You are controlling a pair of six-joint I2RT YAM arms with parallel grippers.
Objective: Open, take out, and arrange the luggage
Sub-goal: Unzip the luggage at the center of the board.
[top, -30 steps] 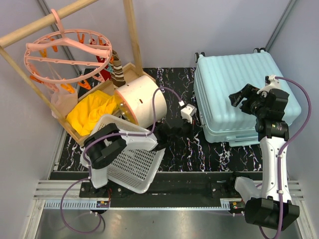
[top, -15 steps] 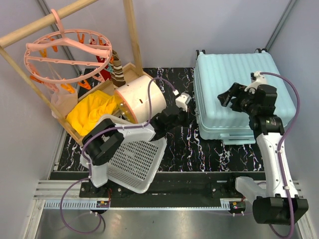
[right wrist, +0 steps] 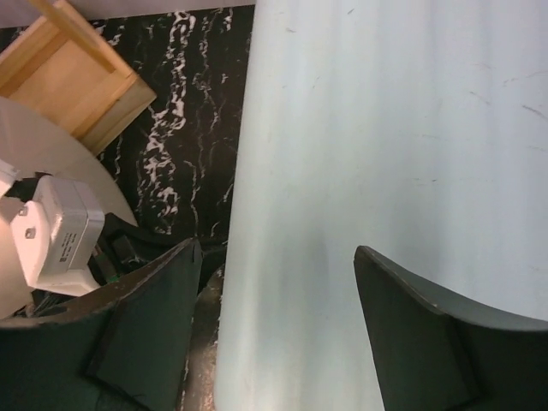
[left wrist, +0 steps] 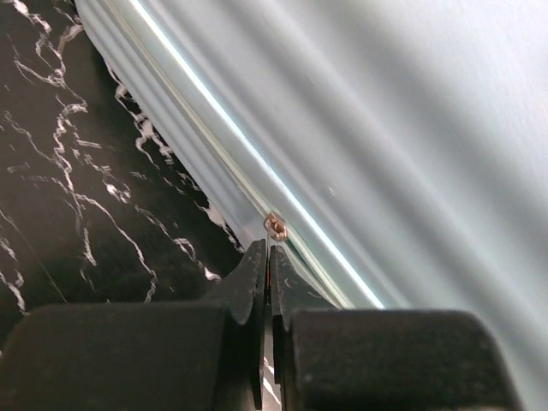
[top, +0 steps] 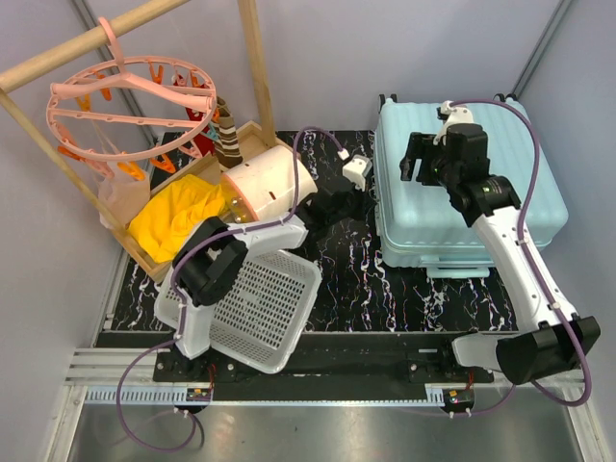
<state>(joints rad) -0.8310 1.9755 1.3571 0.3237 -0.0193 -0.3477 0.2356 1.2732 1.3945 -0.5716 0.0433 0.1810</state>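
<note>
The luggage [top: 481,183], a pale mint-blue hard-shell suitcase, lies flat on the black marbled mat at the right. My left gripper [top: 366,205] is at its left side. In the left wrist view this gripper [left wrist: 269,248] is shut on a thin zipper pull with a small copper ring [left wrist: 275,226], right at the luggage's seam [left wrist: 257,163]. My right gripper [top: 416,160] hovers over the lid's left part. Its jaws [right wrist: 276,257] stand open, holding nothing.
A white perforated basket [top: 260,308] lies tilted by the left arm's base. A cream rounded box [top: 274,192] and yellow cloth [top: 178,219] sit in a wooden crate. A pink peg hanger [top: 125,96] hangs from the wooden rack [top: 252,58].
My right gripper has swung left and toward the back across the lid. My left gripper has slid along the luggage's left side toward the back, still shut.
</note>
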